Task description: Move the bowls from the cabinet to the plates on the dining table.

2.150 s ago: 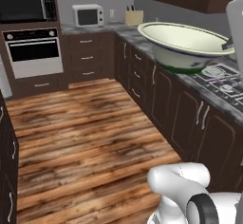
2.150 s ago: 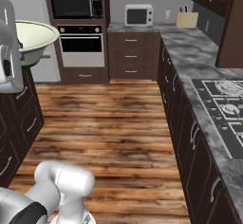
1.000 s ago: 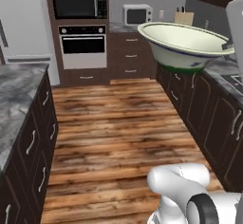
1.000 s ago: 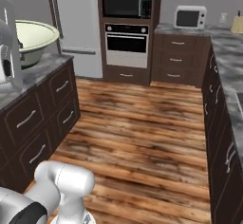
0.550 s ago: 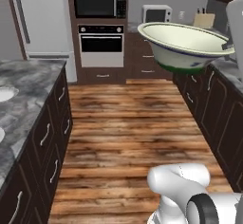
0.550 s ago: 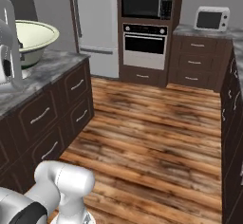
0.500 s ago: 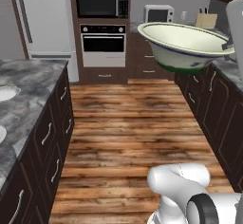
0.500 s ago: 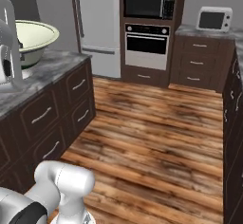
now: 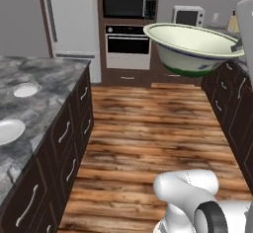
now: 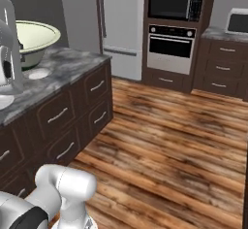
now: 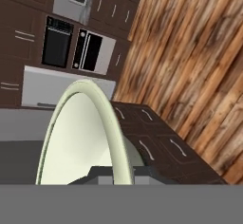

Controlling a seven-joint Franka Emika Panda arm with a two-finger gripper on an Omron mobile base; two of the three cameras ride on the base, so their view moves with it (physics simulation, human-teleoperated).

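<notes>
Green-and-cream bowl [image 9: 191,48] hangs clamped by its rim in the closed gripper [image 9: 237,45]; keep it level toward the plates [image 9: 10,130].

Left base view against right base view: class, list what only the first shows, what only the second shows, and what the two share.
Only the left base view shows both white plates lying largely in view on the grey marbled table, and a small tan item on the far counter. Only the right base view shows the stack of drawers under the white microwave. Both share the cream and green bowl carried in the air, the refrigerator, the built-in oven, the white microwave and the wooden floor.
</notes>
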